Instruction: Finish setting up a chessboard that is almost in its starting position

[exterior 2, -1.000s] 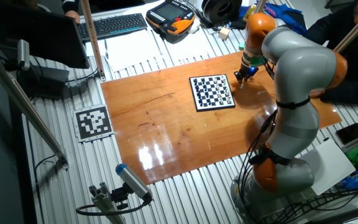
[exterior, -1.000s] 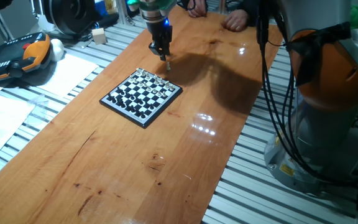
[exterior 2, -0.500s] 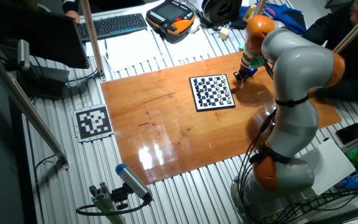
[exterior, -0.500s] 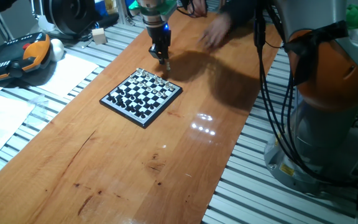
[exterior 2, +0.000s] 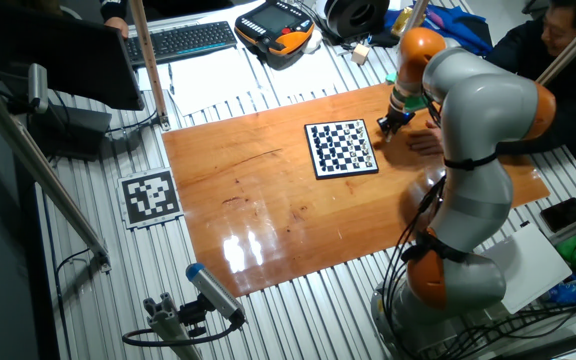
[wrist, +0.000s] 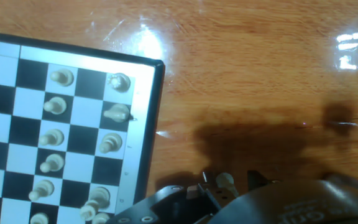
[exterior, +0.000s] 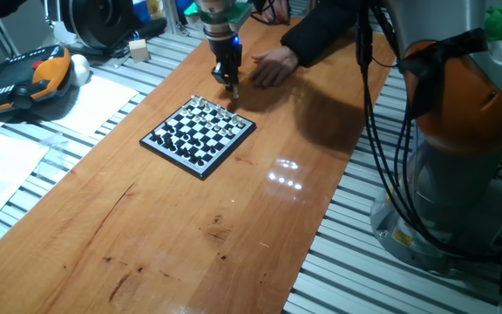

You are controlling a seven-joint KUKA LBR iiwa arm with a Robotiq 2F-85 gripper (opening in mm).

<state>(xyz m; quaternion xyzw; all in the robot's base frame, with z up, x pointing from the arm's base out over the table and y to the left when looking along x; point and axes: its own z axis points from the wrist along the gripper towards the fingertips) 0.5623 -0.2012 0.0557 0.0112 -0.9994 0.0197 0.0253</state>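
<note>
Your wooden tabletop (exterior: 190, 227) carries the chessboard (exterior: 198, 135) near its far end. A person's hand (exterior: 271, 66) rests flat on the wood beyond it. Your tool (exterior: 228, 85) hangs just off the board's far corner, fingers pinched on a small white piece (wrist: 224, 181).
</note>
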